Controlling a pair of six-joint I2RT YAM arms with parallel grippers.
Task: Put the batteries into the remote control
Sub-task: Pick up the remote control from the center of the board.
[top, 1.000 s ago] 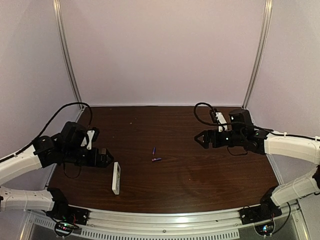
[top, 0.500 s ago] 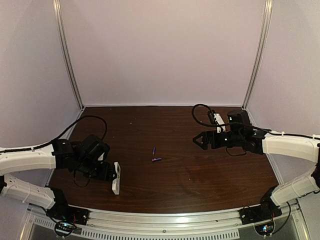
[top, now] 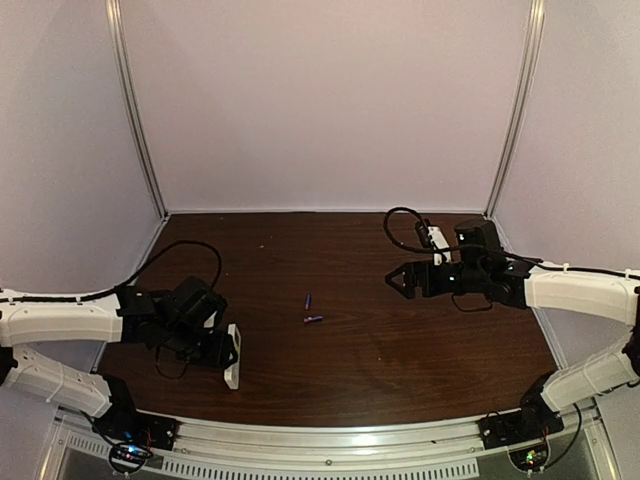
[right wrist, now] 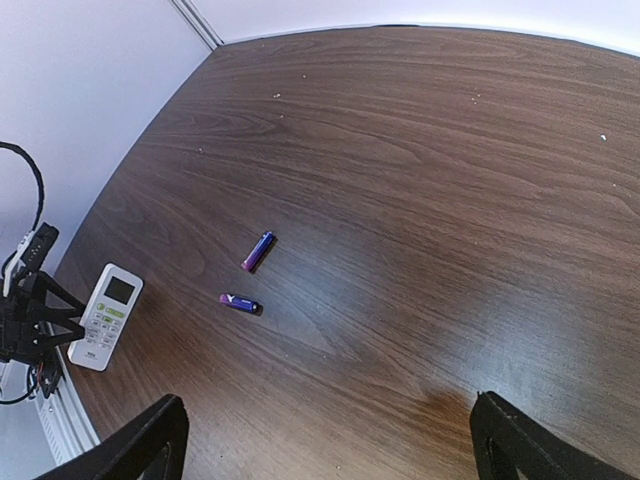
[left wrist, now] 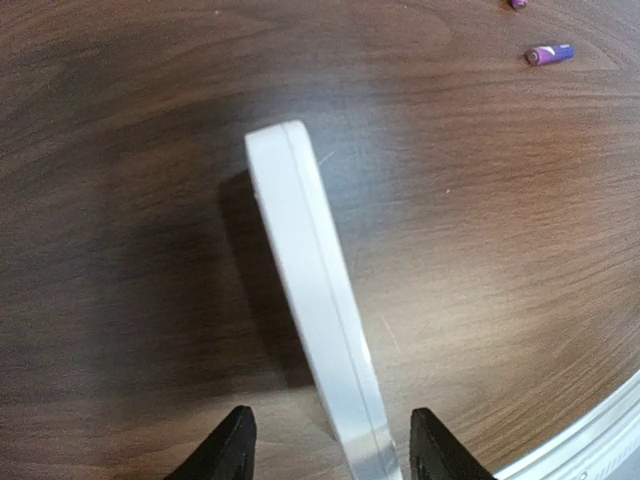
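Bracketed loosely by the half-parted left gripper (left wrist: 332, 447), neither finger touching: remote control (left wrist: 310, 290), long axis running 12 to 6 o'clock in the top view. Well off at 2 o'clock, both batteries (right wrist: 240, 302); past them toward 3 o'clock, right gripper (top: 393, 281) spread wide, empty.

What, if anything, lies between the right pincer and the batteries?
Nothing visible. Only table wood shows between the right pincer and the batteries. The remote control lies off to the side, straddled by the left pincer.
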